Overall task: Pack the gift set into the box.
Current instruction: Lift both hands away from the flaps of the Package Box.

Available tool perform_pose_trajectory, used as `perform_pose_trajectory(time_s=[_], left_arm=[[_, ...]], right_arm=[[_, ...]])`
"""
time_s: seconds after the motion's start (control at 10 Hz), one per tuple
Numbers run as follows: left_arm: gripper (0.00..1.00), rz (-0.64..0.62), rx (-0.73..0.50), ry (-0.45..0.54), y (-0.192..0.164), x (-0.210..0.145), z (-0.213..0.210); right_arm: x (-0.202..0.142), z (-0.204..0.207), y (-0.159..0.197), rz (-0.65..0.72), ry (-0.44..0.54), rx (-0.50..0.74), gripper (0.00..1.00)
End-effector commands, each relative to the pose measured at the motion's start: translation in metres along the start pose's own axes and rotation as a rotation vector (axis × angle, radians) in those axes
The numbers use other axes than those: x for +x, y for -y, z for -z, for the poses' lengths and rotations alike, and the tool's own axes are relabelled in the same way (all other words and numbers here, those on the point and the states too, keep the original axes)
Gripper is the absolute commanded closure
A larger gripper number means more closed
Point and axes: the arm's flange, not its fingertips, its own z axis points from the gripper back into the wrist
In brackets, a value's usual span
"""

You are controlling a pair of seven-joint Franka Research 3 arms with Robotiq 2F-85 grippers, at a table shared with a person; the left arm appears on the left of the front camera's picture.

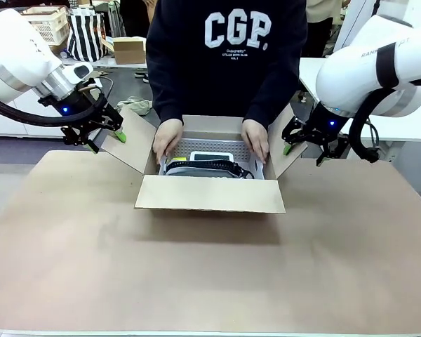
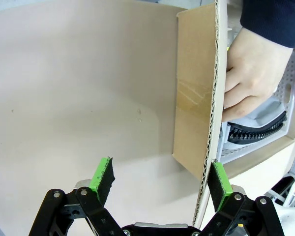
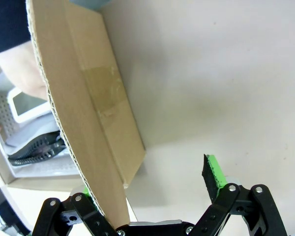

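The box point(image 1: 210, 194) sits open with the basket point(image 1: 209, 166) inside, long axis nine-to-three, a person's hands point(image 1: 167, 139) on its ends. The left gripper point(image 1: 105, 140) lies at nine, the right gripper point(image 1: 303, 153) at three, equally close, each wide open astride a side flap point(image 2: 192, 73), gripping nothing.

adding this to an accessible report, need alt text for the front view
A person's hands hold the gift set inside the open box at the far edge of a brown table. The left gripper and the right gripper, both open, straddle the box's two side flaps.
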Motion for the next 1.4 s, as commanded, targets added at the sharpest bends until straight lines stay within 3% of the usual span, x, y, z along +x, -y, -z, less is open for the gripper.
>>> perform_pose_trajectory(time_s=[0.0,1.3], left_arm=[[0.00,-0.010,0.013,0.001,0.0014,-0.0005,-0.0011],[0.00,-0.010,0.013,0.001,0.0014,-0.0005,-0.0011]], right_arm=[[0.0009,-0.0011,-0.0033,0.014,-0.005,-0.024,0.00],[0.0009,-0.0011,-0.0033,0.014,-0.005,-0.024,0.00]])
